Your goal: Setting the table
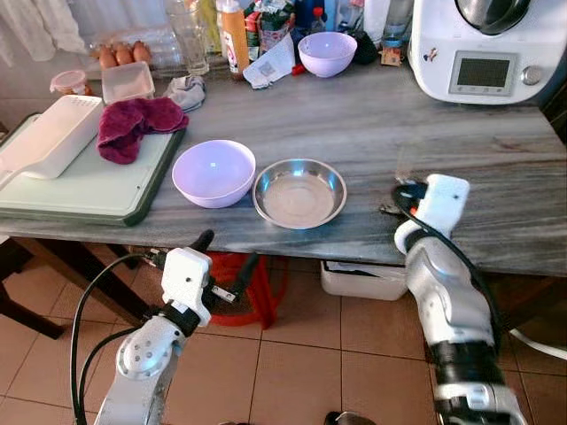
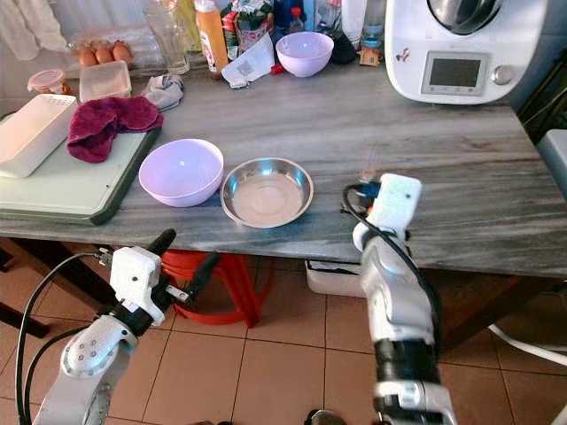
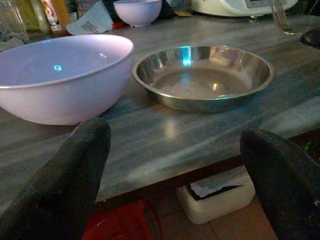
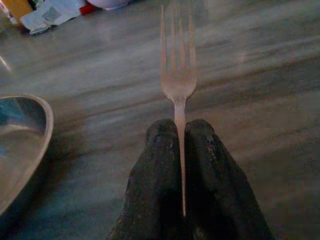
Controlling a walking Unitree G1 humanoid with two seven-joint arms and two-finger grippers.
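A: Where is the fork (image 4: 177,75)?

B: The right gripper (image 4: 181,131) holds it. Its two black fingers (image 4: 155,170) are pressed together on the thin handle, and the tines point forward over the worktop (image 1: 425,133), to the right of the steel dish (image 1: 299,192).

A: What is in the dish?

B: Nothing I can see. It is a shallow round dish of shiny metal with a flat rim. Just beside it, on its left, stands a lilac bowl (image 1: 213,172), round and smooth, also with nothing inside. I cannot tell if they touch.

A: And the left gripper (image 1: 225,262)?

B: It is a little above the worktop, near its front edge, before the bowl. Its fingers (image 3: 65,175) are spread wide and hold nothing.

A: What else is there?

B: A second lilac bowl (image 1: 327,53) at the back, among bottles. At the left, a green cutting board (image 1: 89,186) carries a crumpled dark red cloth (image 1: 135,124) and a white rectangular tray (image 1: 49,137). The worktop is grey with a streaked grain. A white kitchen machine (image 1: 487,49) with a small screen stands at the back right.
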